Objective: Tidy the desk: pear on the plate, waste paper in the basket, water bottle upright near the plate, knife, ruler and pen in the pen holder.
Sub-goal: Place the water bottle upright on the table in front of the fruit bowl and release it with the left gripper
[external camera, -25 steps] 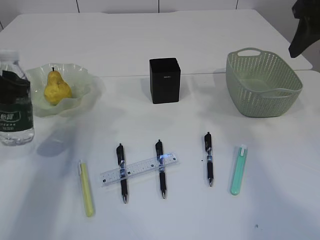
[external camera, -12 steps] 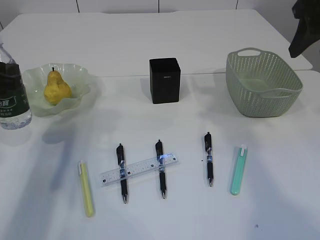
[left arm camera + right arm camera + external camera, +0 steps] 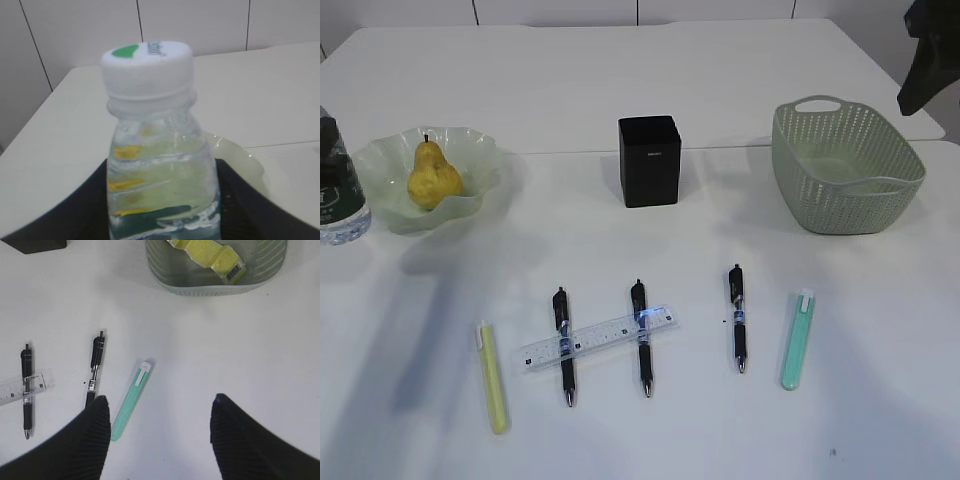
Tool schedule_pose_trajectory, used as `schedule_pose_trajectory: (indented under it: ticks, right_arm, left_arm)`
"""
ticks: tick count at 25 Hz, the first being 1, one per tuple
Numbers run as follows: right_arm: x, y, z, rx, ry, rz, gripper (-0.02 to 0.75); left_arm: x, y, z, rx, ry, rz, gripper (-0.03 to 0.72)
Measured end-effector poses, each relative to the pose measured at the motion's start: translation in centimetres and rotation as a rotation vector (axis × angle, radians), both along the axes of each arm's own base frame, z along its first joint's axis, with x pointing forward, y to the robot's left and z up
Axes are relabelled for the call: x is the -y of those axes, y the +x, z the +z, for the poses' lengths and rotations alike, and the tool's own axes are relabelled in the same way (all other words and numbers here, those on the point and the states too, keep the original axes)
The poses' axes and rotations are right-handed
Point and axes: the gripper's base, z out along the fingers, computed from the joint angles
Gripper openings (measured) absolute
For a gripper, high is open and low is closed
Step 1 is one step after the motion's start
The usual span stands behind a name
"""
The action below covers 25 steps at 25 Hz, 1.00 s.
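Note:
My left gripper (image 3: 162, 162) is shut on the water bottle (image 3: 160, 165), its black fingers on both sides of the clear body below the white cap. In the exterior view the bottle (image 3: 338, 190) stands upright at the left edge, just left of the plate (image 3: 470, 137), which holds the yellow pear (image 3: 430, 178). My right gripper (image 3: 161, 400) hangs open over bare table beside the mint-green knife (image 3: 131, 400). The waste paper (image 3: 210, 252) lies in the basket (image 3: 215, 288). The ruler (image 3: 600, 340) lies across two black pens (image 3: 563, 345). The black pen holder (image 3: 649, 160) stands mid-table.
A third pen (image 3: 737, 315) lies left of the green knife (image 3: 797, 340). A yellow knife-like stick (image 3: 492, 375) lies at the front left. The basket (image 3: 845, 170) stands at the right. A dark arm part (image 3: 930, 60) hangs at the top right corner.
The bottle has travelled left and back in my left gripper, from in front of the plate's left side to the frame's left edge. Nothing else has moved.

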Motion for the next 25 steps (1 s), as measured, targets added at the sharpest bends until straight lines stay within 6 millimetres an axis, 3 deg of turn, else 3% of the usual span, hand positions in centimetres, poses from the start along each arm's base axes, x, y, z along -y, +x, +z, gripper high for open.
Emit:
schedule_pose_trajectory:
  ticks: [9,16,25]
  right_arm:
    - [0.0,0.0,0.0,0.0,0.0,0.001,0.496]
    - [0.0,0.0,0.1,0.002,-0.001,0.003,0.496]
    - [0.0,0.0,0.1,0.002,-0.002,0.006,0.496]
  left_arm:
    - [-0.2,0.2,-2.1,0.104,0.019,0.029,0.373]
    - [0.0,0.7,-4.4,0.034,0.018,0.009,0.373]
    - [0.6,1.2,-6.0,-0.011,0.048,-0.059,0.373]
